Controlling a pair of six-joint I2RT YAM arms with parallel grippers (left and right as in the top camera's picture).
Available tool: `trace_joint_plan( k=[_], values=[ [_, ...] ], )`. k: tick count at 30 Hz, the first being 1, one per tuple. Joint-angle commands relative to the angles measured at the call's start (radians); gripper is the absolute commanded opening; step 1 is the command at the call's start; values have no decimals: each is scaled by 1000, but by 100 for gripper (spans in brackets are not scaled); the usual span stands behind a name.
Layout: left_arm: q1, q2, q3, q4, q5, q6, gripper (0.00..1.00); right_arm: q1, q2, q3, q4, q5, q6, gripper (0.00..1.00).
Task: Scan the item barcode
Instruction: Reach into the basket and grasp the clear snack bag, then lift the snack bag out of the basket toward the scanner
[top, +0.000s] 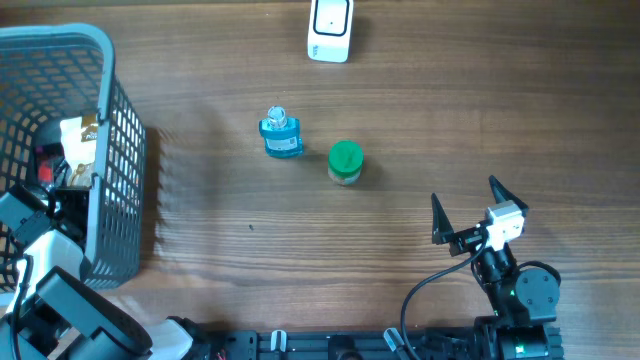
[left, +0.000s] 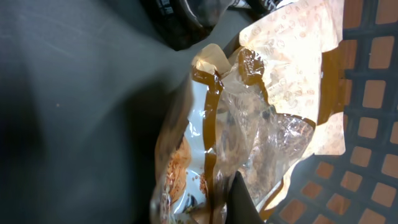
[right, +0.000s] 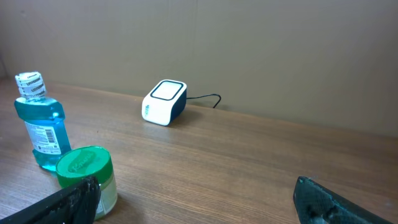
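Snack bag (left: 273, 137) against basket wall (left: 364, 74); blue bottle (top: 281, 134) beside green-lidded jar (top: 345, 162).

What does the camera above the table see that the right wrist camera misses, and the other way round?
Only overhead: the basket at the far left, with a snack bag inside it.
Only right wrist: the thin cable running from the scanner, and the side label on the bottle.
Both: the blue bottle, the green-lidded jar, the white scanner and the open right gripper.
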Motion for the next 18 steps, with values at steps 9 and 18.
trace_joint_plan(
  k=[9,18],
  values=[
    [-6,-178,-2,-11,84,-29,4,2,-7,-1,2,6,11,100],
    [-6,-399,76,-45,82,-32,4,2,-7,-1,2,6,10,100]
  ],
)
